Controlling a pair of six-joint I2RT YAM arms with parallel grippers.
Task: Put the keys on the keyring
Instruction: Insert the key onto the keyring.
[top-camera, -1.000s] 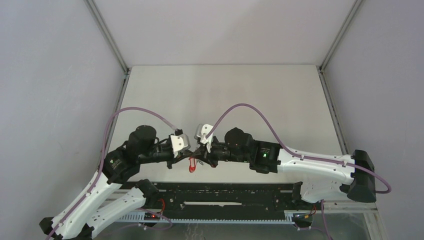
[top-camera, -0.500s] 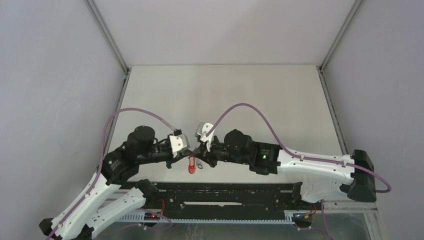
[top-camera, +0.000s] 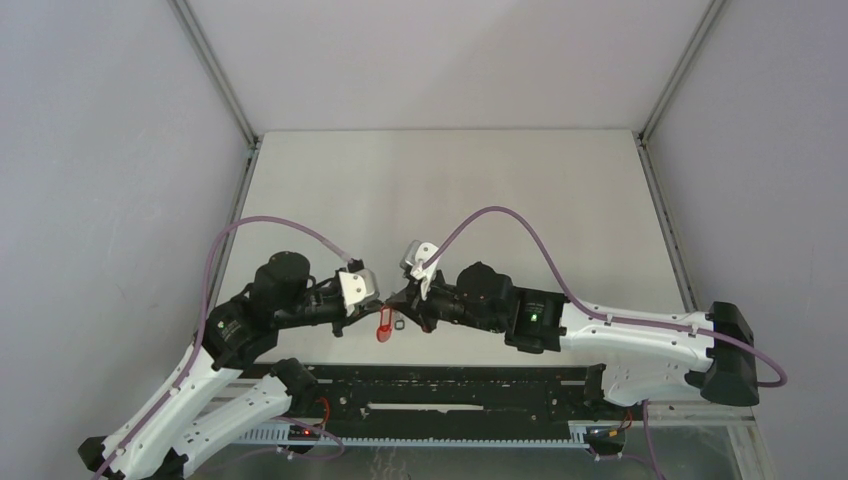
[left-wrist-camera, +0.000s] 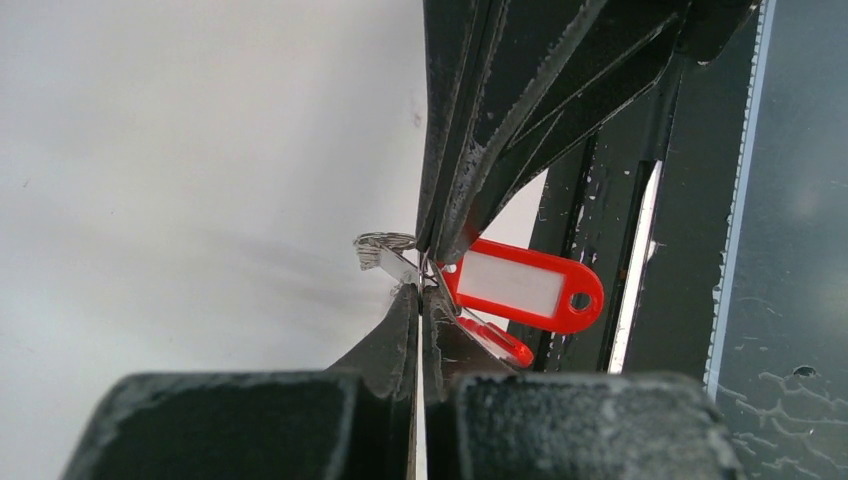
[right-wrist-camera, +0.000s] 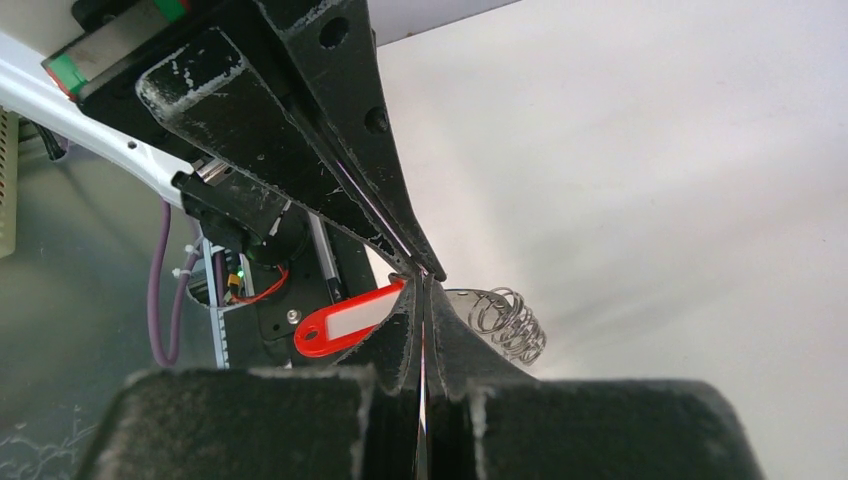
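Both grippers meet tip to tip well above the table's near edge. My left gripper is shut, pinching the thin keyring at its tips. The ring's bright red strap, with a white label, hangs beside it. My right gripper is also shut, its fingers coming down onto the same spot. A flat silvery key sticks out sideways from their tips. A coiled silvery spring dangles by the right finger.
A black rail runs along the table's near edge, directly under the red strap. Purple cables arch over both wrists. Grey walls with metal corner posts close the table in on three sides.
The right arm has shifted slightly rightward and turned a little. The left gripper and the red strap have stayed where they were. Both grippers remain shut.
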